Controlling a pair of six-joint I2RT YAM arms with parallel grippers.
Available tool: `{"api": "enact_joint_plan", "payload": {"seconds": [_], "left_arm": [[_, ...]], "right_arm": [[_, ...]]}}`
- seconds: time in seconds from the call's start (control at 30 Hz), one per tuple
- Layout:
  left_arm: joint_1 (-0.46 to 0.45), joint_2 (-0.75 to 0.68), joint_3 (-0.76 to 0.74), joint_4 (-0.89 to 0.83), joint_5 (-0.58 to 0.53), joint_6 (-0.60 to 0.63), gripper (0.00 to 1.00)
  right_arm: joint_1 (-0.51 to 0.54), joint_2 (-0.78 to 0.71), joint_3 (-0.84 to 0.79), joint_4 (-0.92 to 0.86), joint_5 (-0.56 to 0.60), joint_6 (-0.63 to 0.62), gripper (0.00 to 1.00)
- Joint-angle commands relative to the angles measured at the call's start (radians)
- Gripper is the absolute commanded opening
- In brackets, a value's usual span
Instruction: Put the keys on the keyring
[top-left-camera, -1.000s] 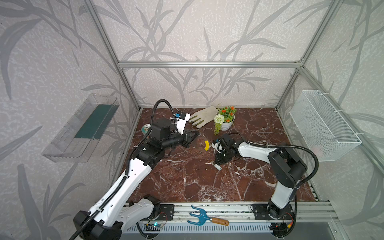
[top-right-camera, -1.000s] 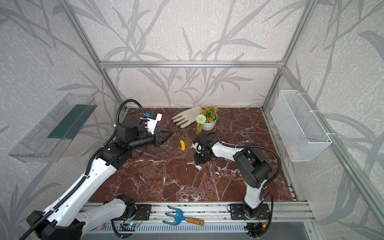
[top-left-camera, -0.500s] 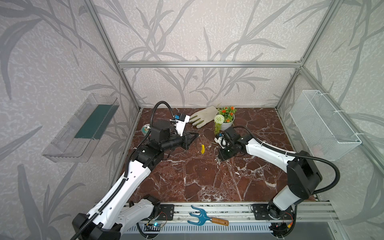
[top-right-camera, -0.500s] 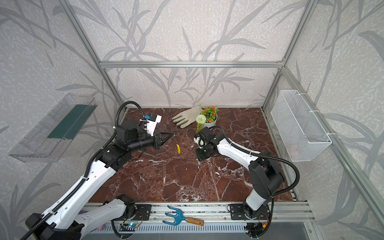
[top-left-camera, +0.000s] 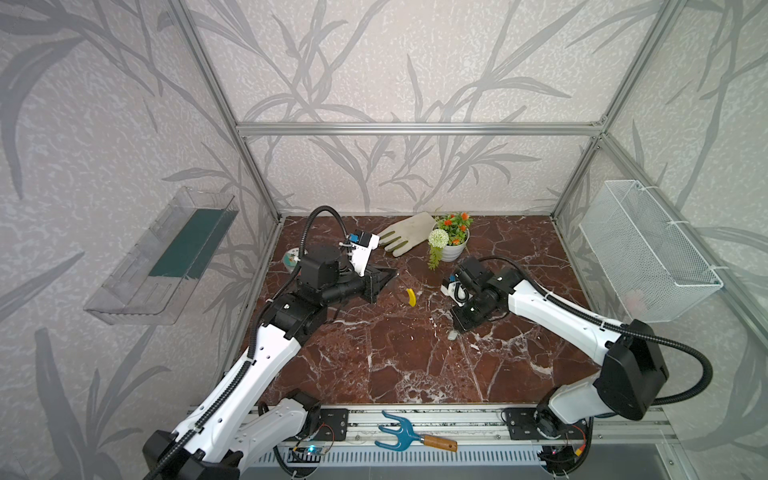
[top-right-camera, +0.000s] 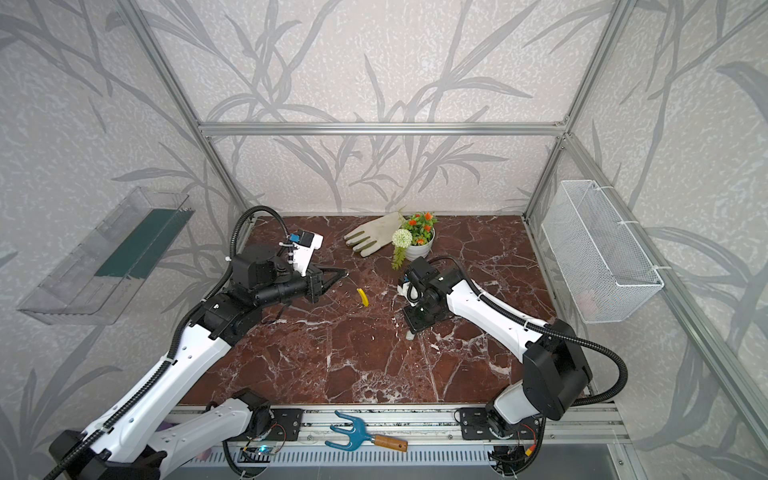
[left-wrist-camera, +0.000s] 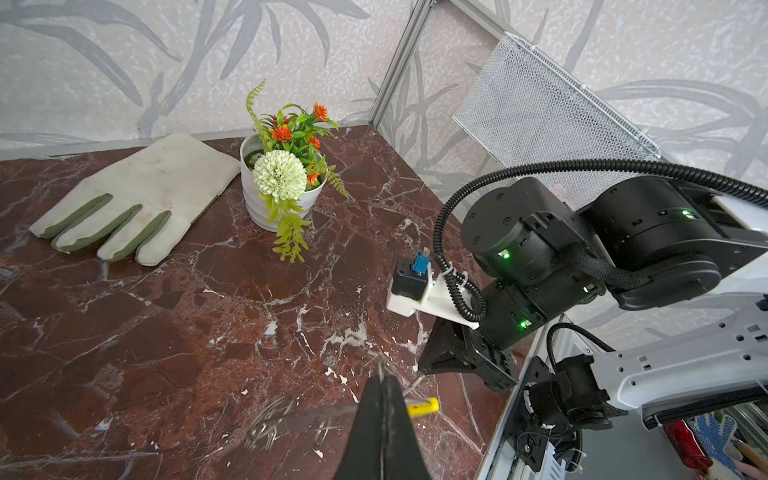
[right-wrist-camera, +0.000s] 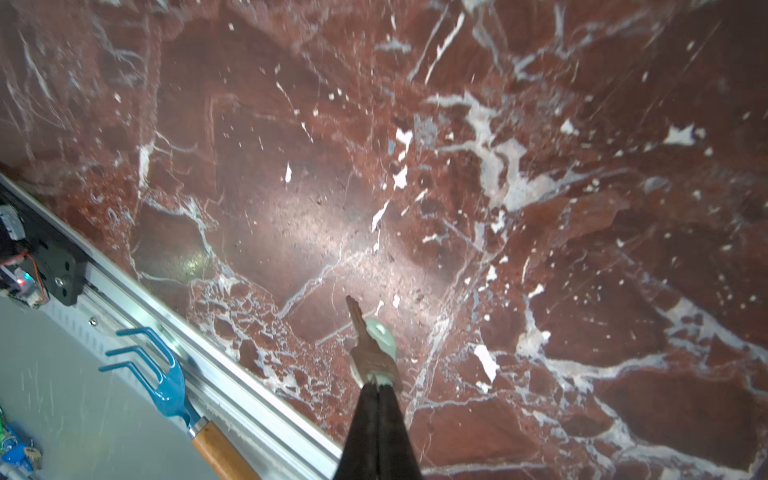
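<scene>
The left tool (left-wrist-camera: 383, 380) pinches the keyring (left-wrist-camera: 422, 406), and the right tool (right-wrist-camera: 378, 388) pinches the keys (right-wrist-camera: 368, 349). Gripped so slightly, a key may swivel and miss the hoop.

In the left wrist view the keyring (left-wrist-camera: 422, 406) is blurred and partly hidden behind the left hand (left-wrist-camera: 381, 376). The right hand (right-wrist-camera: 376, 384) covers one end of the keys (right-wrist-camera: 372, 349).
</scene>
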Motion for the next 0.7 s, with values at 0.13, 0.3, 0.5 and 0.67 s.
{"api": "enact_joint_plan", "payload": {"seconds": [0.13, 0.3, 0.5, 0.67], "left_arm": [[-0.002, -0.031, -0.02, 0.023, 0.018, 0.03, 0.0], [-0.001, -0.052, -0.032, 0.009, 0.012, 0.037, 0.0], [-0.001, -0.077, -0.046, 0.002, 0.005, 0.029, 0.0], [-0.002, -0.09, -0.057, -0.004, 0.0, 0.027, 0.0]], "right_arm": [[0.013, 0.004, -0.016, -0.147, -0.004, -0.02, 0.0], [0.014, 0.031, -0.001, -0.147, -0.019, -0.021, 0.0], [0.018, 0.091, 0.013, -0.178, -0.056, -0.031, 0.0], [0.019, 0.161, 0.028, -0.184, -0.064, -0.038, 0.0]]}}
